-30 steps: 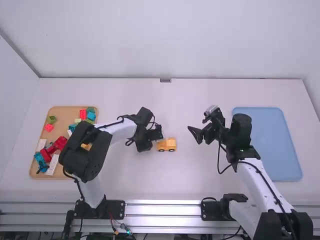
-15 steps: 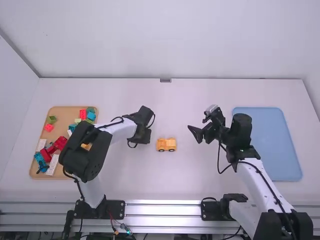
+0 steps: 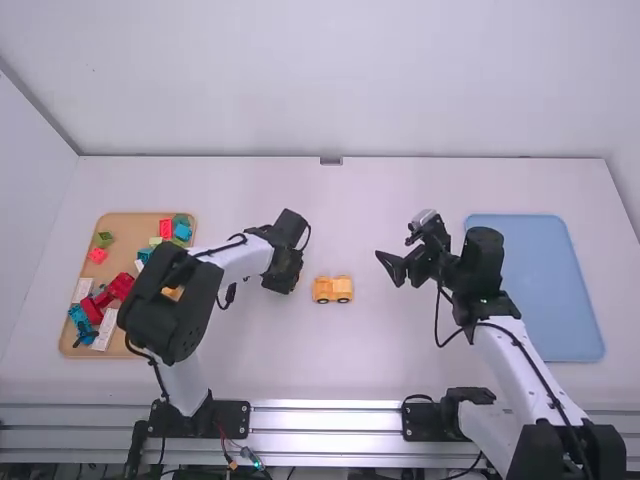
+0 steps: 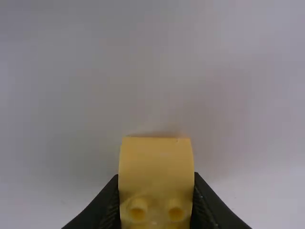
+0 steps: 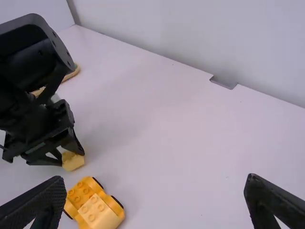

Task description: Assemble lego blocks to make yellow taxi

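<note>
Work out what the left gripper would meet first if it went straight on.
Most likely the white table, reached first by the yellow block that the left gripper holds; any gap is hard to judge.

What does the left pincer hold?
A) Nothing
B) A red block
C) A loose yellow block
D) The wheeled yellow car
C: the left pincer has a finger against each side of a yellow block, while the wheeled car stands apart on the table.

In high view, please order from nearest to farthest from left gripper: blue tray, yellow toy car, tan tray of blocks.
From the left gripper:
1. Yellow toy car, just to its right.
2. Tan tray of blocks, on the left.
3. Blue tray, far right.
</note>
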Tool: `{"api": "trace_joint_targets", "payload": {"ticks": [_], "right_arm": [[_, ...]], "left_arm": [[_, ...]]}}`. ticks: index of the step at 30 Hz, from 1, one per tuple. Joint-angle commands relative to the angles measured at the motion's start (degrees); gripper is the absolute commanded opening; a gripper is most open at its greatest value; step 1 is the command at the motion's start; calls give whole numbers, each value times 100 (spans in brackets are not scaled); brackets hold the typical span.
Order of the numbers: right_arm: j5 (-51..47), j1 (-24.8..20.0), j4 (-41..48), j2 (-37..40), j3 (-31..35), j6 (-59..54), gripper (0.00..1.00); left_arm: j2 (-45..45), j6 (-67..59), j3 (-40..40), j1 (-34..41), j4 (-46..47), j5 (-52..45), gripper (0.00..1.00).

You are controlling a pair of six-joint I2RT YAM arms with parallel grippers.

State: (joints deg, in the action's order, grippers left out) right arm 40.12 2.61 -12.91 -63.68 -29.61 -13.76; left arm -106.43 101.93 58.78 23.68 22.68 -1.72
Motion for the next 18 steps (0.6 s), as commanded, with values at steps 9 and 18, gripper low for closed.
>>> {"api": "trace_joint_targets", "payload": {"ticks": [9, 18], "right_arm": [[55, 0, -17, 26, 44, 48, 98], [57, 0, -17, 26, 44, 48, 98]], "left_arm": [[-50, 1893, -31, -20, 369, 26, 2], [-50, 1891, -15, -52, 669, 0, 2]]}}
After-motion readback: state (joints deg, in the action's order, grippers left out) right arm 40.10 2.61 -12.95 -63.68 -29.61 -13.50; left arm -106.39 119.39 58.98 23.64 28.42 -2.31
